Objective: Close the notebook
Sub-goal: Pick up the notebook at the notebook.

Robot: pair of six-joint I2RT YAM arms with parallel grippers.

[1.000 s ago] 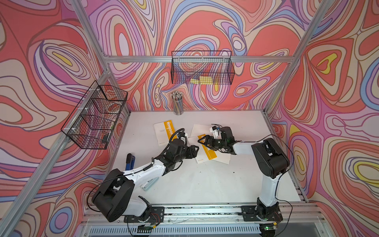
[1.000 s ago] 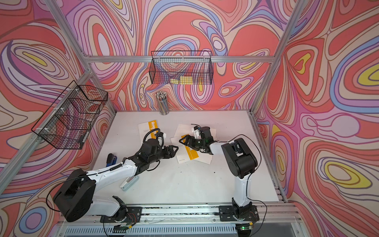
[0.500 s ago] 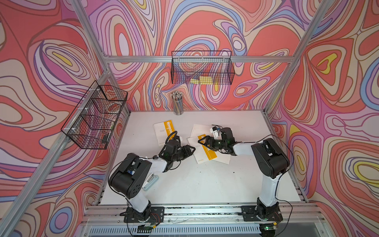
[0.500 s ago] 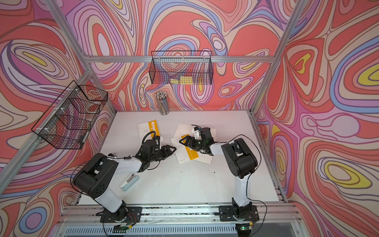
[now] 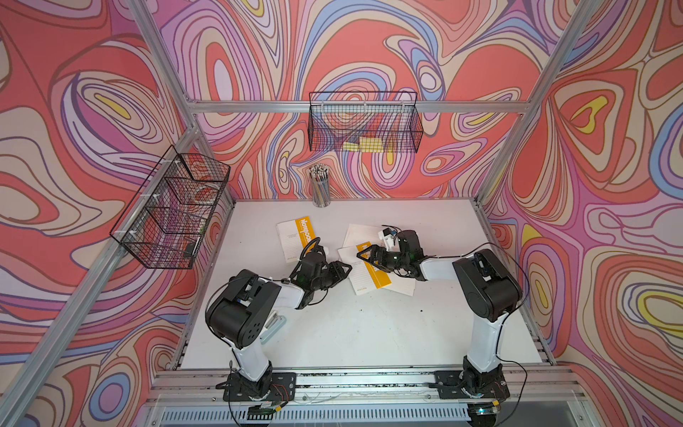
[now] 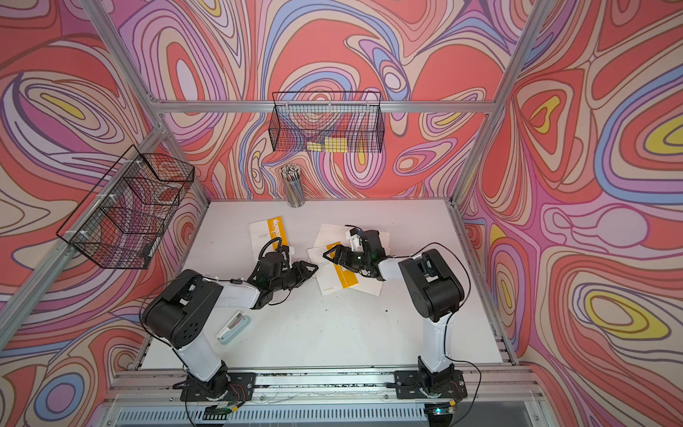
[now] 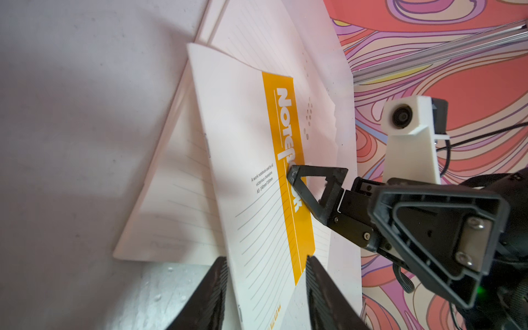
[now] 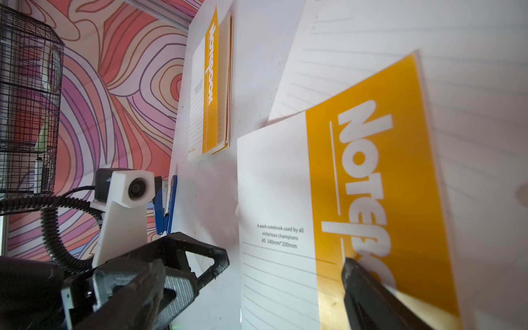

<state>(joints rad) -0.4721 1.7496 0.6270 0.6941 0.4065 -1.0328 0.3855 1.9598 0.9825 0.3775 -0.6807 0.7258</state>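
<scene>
Notebook, open on worktop, lay on the arms' side of pencil cup, cover half-raised. Left claw stood spread astride the cover's edge. Right claw touched the yellow band, and it stood wide open. You did best to pinch the edge squarely, then fold the cover flat over the pages.

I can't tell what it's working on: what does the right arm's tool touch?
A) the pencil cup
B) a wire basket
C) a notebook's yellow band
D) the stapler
C: the tip of the right tool sits on the yellow band of the half-open notebook.
</scene>
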